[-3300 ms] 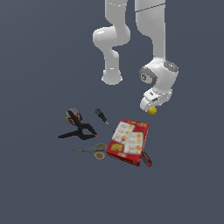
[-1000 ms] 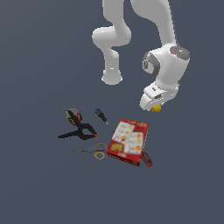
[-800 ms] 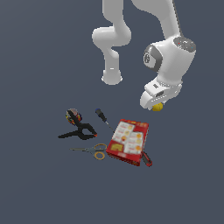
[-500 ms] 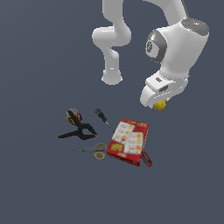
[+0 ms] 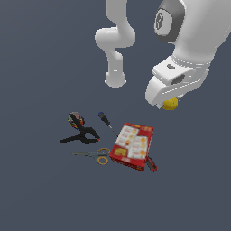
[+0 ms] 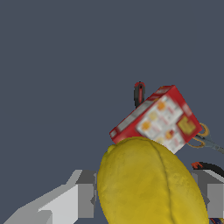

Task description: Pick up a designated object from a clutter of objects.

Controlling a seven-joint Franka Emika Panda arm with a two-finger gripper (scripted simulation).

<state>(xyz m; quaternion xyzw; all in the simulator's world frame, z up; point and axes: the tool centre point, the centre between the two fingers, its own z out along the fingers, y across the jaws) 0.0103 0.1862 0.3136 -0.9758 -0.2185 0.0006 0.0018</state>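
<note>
The gripper (image 5: 168, 102) is grasping the lemon (image 6: 151, 183) at the exterior view's upper right, hanging above the floor. The red cracker box (image 5: 132, 145), scissors (image 5: 96, 155), black clamp (image 5: 81, 136) and screwdriver (image 5: 106, 121) are lying at lower centre.

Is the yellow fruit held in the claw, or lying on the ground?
Held: the yellow fruit sits between the claw's fingers.

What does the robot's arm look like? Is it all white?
Mostly. The arm is smooth, glossy white, built from rounded tube-like segments with bulging joints. One big joint has a dark grey round cap with a small white mark on it. The gripper has a chunky white body, and its fingers look blocky and light grey.
</note>
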